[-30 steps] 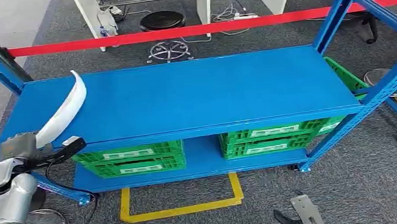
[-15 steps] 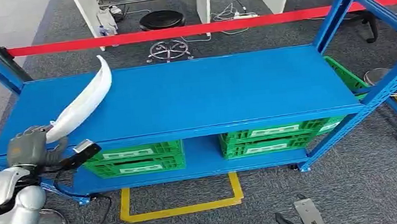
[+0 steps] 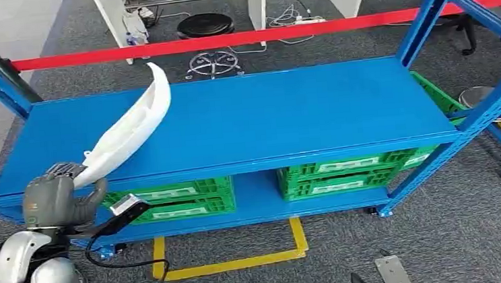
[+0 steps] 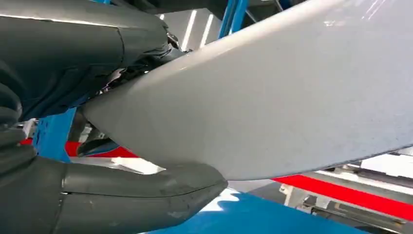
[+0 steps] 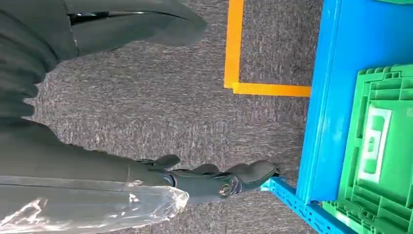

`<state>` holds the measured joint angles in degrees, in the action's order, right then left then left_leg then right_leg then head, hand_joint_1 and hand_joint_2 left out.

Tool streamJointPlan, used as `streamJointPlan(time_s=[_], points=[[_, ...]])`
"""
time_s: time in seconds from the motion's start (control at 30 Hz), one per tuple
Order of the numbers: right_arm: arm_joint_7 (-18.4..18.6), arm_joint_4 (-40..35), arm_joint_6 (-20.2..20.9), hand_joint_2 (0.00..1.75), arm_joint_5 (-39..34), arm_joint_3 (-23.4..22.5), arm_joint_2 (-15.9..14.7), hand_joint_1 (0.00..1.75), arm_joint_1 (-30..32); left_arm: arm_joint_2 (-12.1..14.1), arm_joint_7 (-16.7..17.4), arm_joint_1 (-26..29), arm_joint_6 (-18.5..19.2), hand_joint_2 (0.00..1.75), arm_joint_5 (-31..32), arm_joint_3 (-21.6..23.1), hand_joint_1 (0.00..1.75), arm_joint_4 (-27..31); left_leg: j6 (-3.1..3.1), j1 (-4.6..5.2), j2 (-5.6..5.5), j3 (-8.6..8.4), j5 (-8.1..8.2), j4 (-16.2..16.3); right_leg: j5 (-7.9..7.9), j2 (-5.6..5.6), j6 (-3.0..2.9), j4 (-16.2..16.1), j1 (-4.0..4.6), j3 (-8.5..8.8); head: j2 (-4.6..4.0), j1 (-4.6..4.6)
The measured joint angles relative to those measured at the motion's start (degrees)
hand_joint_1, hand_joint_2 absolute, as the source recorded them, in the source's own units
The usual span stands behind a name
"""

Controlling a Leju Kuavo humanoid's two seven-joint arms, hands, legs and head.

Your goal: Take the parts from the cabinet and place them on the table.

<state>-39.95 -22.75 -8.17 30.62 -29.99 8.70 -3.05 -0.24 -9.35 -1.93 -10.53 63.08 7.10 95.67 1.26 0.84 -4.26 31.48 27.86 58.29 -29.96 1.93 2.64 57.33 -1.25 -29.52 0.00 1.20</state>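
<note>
The left hand (image 3: pixel 55 197) is being kept wrapped around the lower end of a long white curved part (image 3: pixel 131 124), with the thick grey thumb (image 4: pixel 141 197) being pressed along one face of it and the darker fingers (image 4: pixel 83 34) being laid over the opposite face, so that the part is firmly gripped. The part is being held up at a slant above the left portion of the blue table (image 3: pixel 266 120), its free pointed tip being raised toward the far edge and nothing of it being seen to rest on the top. It is smooth, pale and glossy, shaped like a shallow blade that is narrowing toward the tip. The right hand (image 5: pixel 209 178) is being hung low over the grey carpet (image 5: pixel 160 107) beside the blue lower shelf (image 5: pixel 336 87); its fingers are being held loosely curled inward with nothing between them. Green crates (image 3: pixel 171 200) are being stored on the lower shelf under the table, and a yellow floor marking (image 3: pixel 230 261) is being shown on the carpet in front
</note>
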Motion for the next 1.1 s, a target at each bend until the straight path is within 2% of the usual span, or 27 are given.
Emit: streamJointPlan(time_s=[0.03,0.07,0.1,0.17,0.2,0.23,0.27,0.3,0.33,0.37,0.4,0.43,0.5,0.53,0.57,0.6,0.67,0.7,0.73,0.77,0.8,0.87,0.9,0.93,1.0,1.07,1.1], points=[[0.00,-0.02,-0.04,1.75,-0.24,0.00,0.02,0.00,0.01,-0.30,-0.29,0.09,-0.20,1.75,-0.02,0.11,1.75,0.42,0.47,-0.24,0.12,-0.09,-0.52,-0.79,0.05,0.07,0.24,-0.04,0.16,-0.03,0.00,0.04],[0.00,-0.15,-0.15,1.75,-0.70,-0.02,0.02,0.00,0.10,-0.57,-0.78,0.49,-0.74,1.75,0.02,0.39,1.75,1.07,0.76,-0.54,0.56,-0.18,-0.95,-1.30,-1.15,-0.61,0.25,0.72,0.20,-0.74,0.00,0.08],[-0.02,-0.37,-0.22,1.75,-1.16,-0.02,0.02,0.00,0.13,-0.70,-1.14,1.20,-1.67,1.75,0.37,0.77,1.75,1.84,0.97,-0.59,0.67,-0.02,-1.08,-1.38,-3.06,-1.18,0.30,3.25,0.26,-1.89,0.00,0.24],[-0.02,-0.72,-0.20,1.75,-2.08,-0.04,0.02,0.00,0.33,-1.58,-1.47,3.57,-3.59,1.75,1.69,2.23,1.75,3.77,1.01,-0.53,1.05,0.28,-1.12,-1.36,-7.42,-1.34,0.55,12.65,0.11,-6.12,0.00,0.15],[-0.04,-1.00,-0.15,1.75,-2.45,-0.02,0.02,0.00,0.67,-1.90,-1.49,4.80,-4.59,1.75,2.60,3.25,1.75,4.70,1.00,-0.52,1.21,0.38,-1.14,-1.33,-8.61,-1.36,0.69,16.46,0.13,-7.89,0.00,0.24],[-0.04,-1.14,-0.04,1.75,-2.64,-0.02,0.02,0.00,1.03,-2.16,-1.49,5.95,-5.42,1.75,3.34,4.21,1.75,5.42,0.93,-0.53,1.26,0.40,-1.18,-1.32,-8.46,-1.39,0.79,17.93,0.10,-8.59,0.00,0.20],[-0.02,-1.36,0.07,1.75,-2.97,-0.04,0.02,0.00,1.41,-2.38,-1.44,6.96,-6.17,1.75,3.83,5.20,1.75,6.21,0.87,-0.55,1.26,0.40,-1.21,-1.31,-6.98,-1.41,0.87,16.74,0.03,-8.04,0.00,0.20],[-0.02,-1.57,0.13,1.75,-3.17,-0.13,0.00,0.00,1.65,-2.56,-1.34,7.88,-6.95,1.75,4.28,5.94,1.75,6.99,0.83,-0.59,1.26,0.39,-1.22,-1.24,-4.55,-1.43,0.90,13.34,-0.01,-6.44,0.00,0.22],[-0.02,-1.75,0.35,1.75,-3.41,-0.33,0.00,0.00,1.79,-2.75,-1.05,8.76,-7.67,1.75,4.59,6.71,1.75,7.84,0.73,-0.68,1.24,0.39,-1.21,-1.10,-1.44,-1.39,0.93,7.64,-0.08,-3.75,0.00,0.20],[-0.02,-1.90,0.72,1.75,-3.56,-0.48,0.00,0.00,1.89,-2.95,-0.92,9.41,-8.22,1.75,4.87,7.34,1.75,8.54,0.46,-0.70,1.20,0.47,-1.12,-0.86,0.65,-1.04,0.97,2.52,-0.24,-1.42,0.00,0.26],[0.00,-1.92,1.26,1.75,-3.69,-0.66,0.00,0.00,1.90,-3.13,-0.90,9.95,-8.68,1.75,5.07,7.93,1.75,9.13,-0.01,-0.32,1.12,0.83,-1.18,-0.62,-0.29,-0.19,0.98,1.51,-0.09,-0.72,0.00,0.26],[-0.11,-2.10,1.68,1.75,-3.80,-0.83,0.00,0.00,2.02,-3.21,-0.83,10.45,-9.10,1.75,5.14,8.53,1.75,9.71,-0.36,-0.32,1.03,1.51,-1.38,-0.04,-0.30,-0.23,0.47,0.61,-0.15,-0.49,0.00,0.15],[-0.04,-2.58,2.58,1.75,-3.87,-1.01,0.00,0.00,2.72,-3.46,-0.83,11.55,-9.88,1.75,5.14,9.40,1.75,10.67,-1.24,-0.51,0.86,2.01,-1.98,-0.13,0.01,-0.26,-0.10,1.39,0.16,-1.20,0.00,0.15],[-0.04,-2.75,2.86,1.75,-3.87,-1.18,0.00,0.00,2.97,-3.50,-0.83,12.04,-10.12,1.75,5.05,9.68,1.75,11.02,-1.46,-0.49,0.69,2.14,-2.10,-0.06,0.40,-0.46,-0.71,1.24,0.12,-1.36,0.00,0.15],[-0.07,-2.84,3.35,1.75,-3.87,-1.36,0.00,0.00,3.03,-3.50,-0.83,12.40,-10.54,1.75,4.85,9.90,1.75,11.37,-1.65,-0.66,1.13,2.41,-1.37,0.30,0.86,-0.92,-1.46,0.99,-0.21,-1.57,0.00,0.24],[-0.04,-2.86,3.65,1.75,-3.85,-1.51,-0.02,0.00,3.09,-3.50,-0.83,12.59,-10.87,1.75,4.70,10.05,1.75,11.68,-1.96,-0.65,2.42,3.06,0.61,1.80,1.11,-1.09,-1.85,0.99,-0.08,-1.89,0.00,-0.02],[-0.07,-3.02,4.26,1.75,-3.54,-1.86,-0.07,0.00,3.42,-3.52,-0.92,12.76,-11.26,1.75,4.28,10.43,1.75,11.98,-2.50,-0.94,3.45,5.95,6.33,10.04,1.68,-1.92,-2.58,1.00,0.17,-2.76,0.00,-0.35],[-0.07,-3.02,4.46,1.75,-3.48,-1.95,-0.13,0.00,3.53,-3.50,-0.92,12.98,-11.30,1.75,4.04,10.64,1.75,12.04,-2.67,-1.04,3.55,7.36,8.49,14.44,2.06,-2.34,-2.69,1.01,0.32,-3.31,0.00,-0.33],[-0.07,-3.02,4.70,1.75,-3.34,-2.16,-0.15,0.00,3.58,-3.50,-0.96,13.24,-11.41,1.75,3.93,10.75,1.75,12.05,-2.73,-1.11,3.56,7.80,9.40,16.77,2.51,-2.66,-2.73,1.03,0.45,-3.88,0.00,-0.37],[-0.07,-3.02,4.85,1.75,-3.26,-2.38,-0.20,0.00,3.60,-3.50,-1.01,13.46,-11.46,1.75,3.80,10.89,1.75,12.05,-2.67,-1.14,3.57,6.91,8.91,16.38,2.93,-2.91,-2.70,1.03,0.58,-4.43,0.00,-0.35],[-0.04,-2.99,4.94,1.75,-3.13,-2.69,-0.26,0.00,3.58,-3.50,-1.07,13.59,-11.52,1.75,3.54,10.97,1.75,12.05,-2.51,-1.15,3.58,4.99,7.56,13.88,3.38,-3.11,-2.67,1.04,0.68,-4.98,0.00,-0.35],[-0.02,-2.93,5.07,1.75,-3.00,-3.21,-0.39,0.00,3.50,-3.50,-1.36,13.70,-11.67,1.75,3.15,11.13,1.75,12.28,-1.92,-1.10,3.70,-1.92,3.87,3.49,4.31,-3.22,-2.44,1.04,0.79,-5.94,0.00,-0.33],[-0.02,-2.71,5.25,1.75,-2.93,-3.65,-0.46,0.00,3.42,-3.50,-1.53,13.66,-11.81,1.75,2.84,11.17,1.75,12.59,-1.61,-0.97,4.05,-4.95,3.85,-1.10,4.74,-3.25,-2.15,1.09,0.87,-6.20,0.00,-0.35],[-0.02,-2.49,5.33,1.75,-2.84,-4.00,-0.55,0.00,3.37,-3.50,-1.66,13.61,-11.94,1.75,2.80,11.24,1.75,12.70,-1.49,-0.70,4.03,-4.80,3.72,-2.10,5.10,-3.30,-1.82,1.32,1.14,-6.64,0.00,-0.37],[0.02,-1.58,5.46,1.75,-2.54,-4.70,-0.74,0.00,3.38,-3.50,-1.82,13.94,-12.24,1.75,2.29,11.34,1.75,12.70,-0.98,-0.32,3.99,-4.23,3.09,-1.66,6.09,-3.42,-1.08,0.99,0.75,-6.81,0.00,-0.44],[0.02,-0.70,5.55,1.75,-2.10,-5.14,-0.92,0.00,3.40,-3.50,-1.84,14.10,-12.29,1.75,2.03,11.37,1.75,12.72,-0.12,-0.30,4.07,-3.81,1.76,-2.43,6.83,-3.40,-0.32,0.84,0.58,-6.99,0.00,-0.48],[0.02,-0.70,5.55,1.75,-2.10,-5.14,-0.92,0.00,3.40,-3.50,-1.84,14.10,-12.29,1.75,2.03,11.37,1.75,12.72,-0.12,-0.30,4.07,-3.81,1.76,-2.43,6.83,-3.40,-0.32,0.84,0.58,-6.99,0.00,-0.48]])
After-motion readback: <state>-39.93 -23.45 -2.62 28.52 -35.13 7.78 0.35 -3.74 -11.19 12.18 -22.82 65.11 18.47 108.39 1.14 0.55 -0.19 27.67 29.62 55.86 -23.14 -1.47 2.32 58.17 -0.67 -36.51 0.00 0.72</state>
